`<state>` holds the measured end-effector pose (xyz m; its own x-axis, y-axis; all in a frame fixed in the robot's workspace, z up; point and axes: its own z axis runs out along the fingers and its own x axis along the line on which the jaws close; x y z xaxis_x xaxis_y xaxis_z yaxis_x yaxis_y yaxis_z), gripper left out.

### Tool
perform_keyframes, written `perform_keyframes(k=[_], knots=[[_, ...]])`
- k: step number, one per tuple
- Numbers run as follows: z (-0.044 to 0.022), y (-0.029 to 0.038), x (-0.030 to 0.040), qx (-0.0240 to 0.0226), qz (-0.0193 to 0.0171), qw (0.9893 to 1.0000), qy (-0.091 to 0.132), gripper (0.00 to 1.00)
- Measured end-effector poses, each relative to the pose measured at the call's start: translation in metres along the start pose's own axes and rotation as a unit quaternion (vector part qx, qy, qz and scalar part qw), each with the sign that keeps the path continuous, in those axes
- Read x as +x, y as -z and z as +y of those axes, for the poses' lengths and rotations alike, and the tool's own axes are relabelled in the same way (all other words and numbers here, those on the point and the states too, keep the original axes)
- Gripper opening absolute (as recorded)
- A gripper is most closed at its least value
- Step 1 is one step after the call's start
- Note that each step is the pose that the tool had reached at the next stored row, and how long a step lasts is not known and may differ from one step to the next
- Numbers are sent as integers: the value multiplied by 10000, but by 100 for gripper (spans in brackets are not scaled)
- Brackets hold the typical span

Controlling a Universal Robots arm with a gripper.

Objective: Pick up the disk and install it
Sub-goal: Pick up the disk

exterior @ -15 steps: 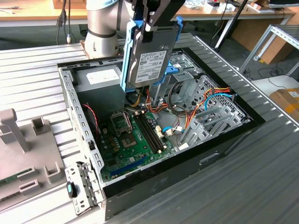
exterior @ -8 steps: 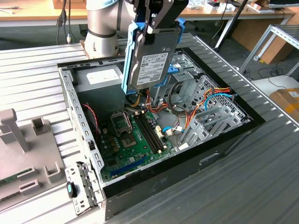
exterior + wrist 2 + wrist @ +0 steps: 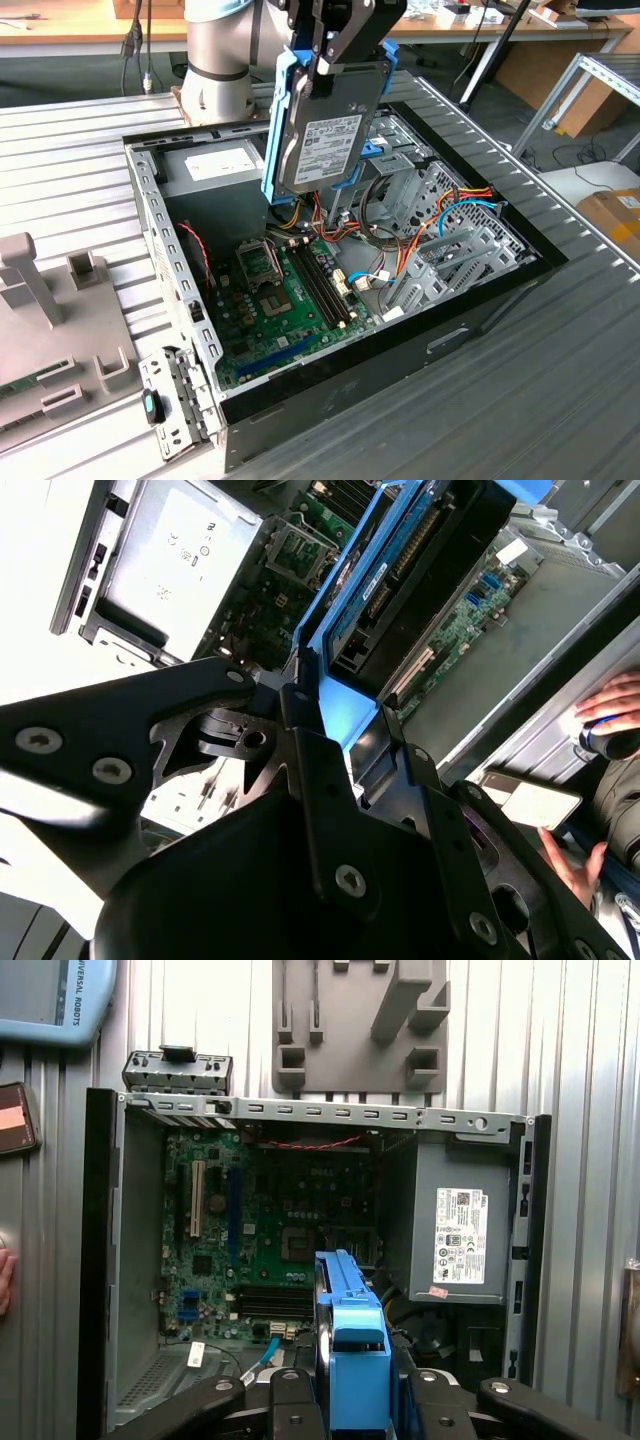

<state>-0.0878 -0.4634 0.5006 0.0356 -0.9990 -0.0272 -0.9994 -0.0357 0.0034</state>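
Disk (image 3: 325, 140) hanging long-axis vertical, claw (image 3: 335, 62) clamping top

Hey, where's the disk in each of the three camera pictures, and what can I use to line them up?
Exterior view: the disk hangs from the tool, above the open case.
Second wrist view: the disk reaches out beyond the tool, over the motherboard.
First wrist view: the disk shows edge-on, blue carrier toward the camera.
Shared landmark: the grey power supply with its white label.

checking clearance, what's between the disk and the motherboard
Exterior view: coloured cables just under the disk, otherwise bare down to the motherboard.
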Motion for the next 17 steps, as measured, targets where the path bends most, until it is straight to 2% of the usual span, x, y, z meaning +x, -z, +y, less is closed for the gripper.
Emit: perform_keyframes(k=[9,17], knots=[[0,0,15,0,0,10000,0,36],[4,3,106,0,0,10000,0,36]])
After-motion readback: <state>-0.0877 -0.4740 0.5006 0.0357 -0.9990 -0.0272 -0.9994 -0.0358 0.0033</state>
